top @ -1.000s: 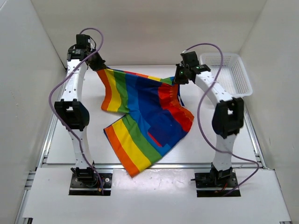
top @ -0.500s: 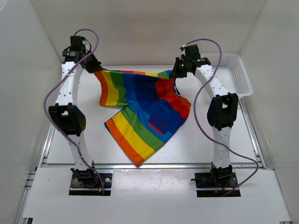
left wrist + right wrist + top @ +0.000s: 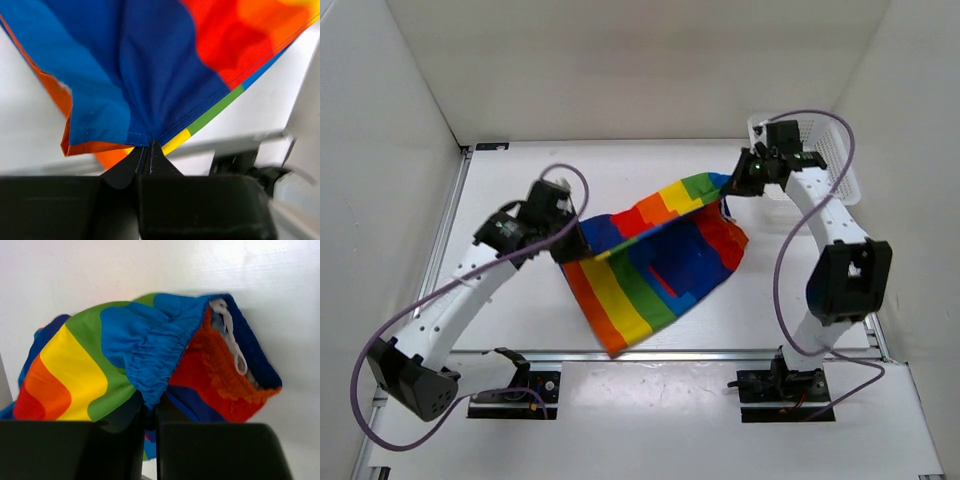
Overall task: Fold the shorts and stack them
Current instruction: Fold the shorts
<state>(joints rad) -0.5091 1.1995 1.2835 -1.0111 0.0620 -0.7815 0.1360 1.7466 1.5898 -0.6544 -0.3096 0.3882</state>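
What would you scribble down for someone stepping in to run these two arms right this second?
Left pincer: shut on a hem edge of the shorts, over the middle of the table.
Right pincer: shut on the gathered waistband, with the white drawstring beside it, close to the white basket.
Shorts: stretched between the two pincers, upper edge lifted, lower leg lying on the table toward the near edge.
Done: both grips look firm.
Left: lay the cloth down as a neat fold, flatten it, then stack it. No finished fold shows yet.
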